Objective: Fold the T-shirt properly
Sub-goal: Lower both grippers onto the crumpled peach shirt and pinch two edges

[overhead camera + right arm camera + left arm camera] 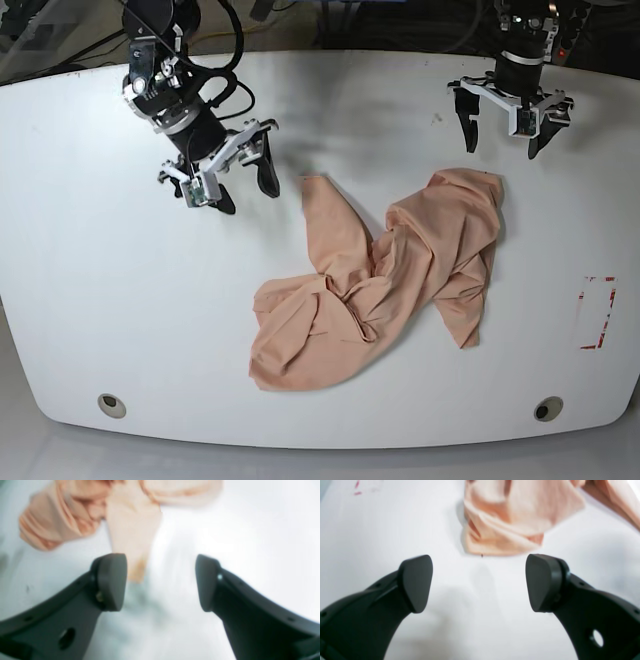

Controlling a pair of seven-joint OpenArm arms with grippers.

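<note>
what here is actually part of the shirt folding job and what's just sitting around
Part of the job:
- crumpled peach thin-fabric T-shirt
- left gripper, open
- right gripper, open

Just there:
- white table
- red-outlined rectangle mark
- two round table holes

No readable text, brand or number shows in any view. The only sign-like mark is a red dashed rectangle (597,312) on the white counter (120,300) near its edge (its outline is broken and holds no letters). In the left wrist view, faint red strokes (357,488) on the counter are too blurred to read.
</note>
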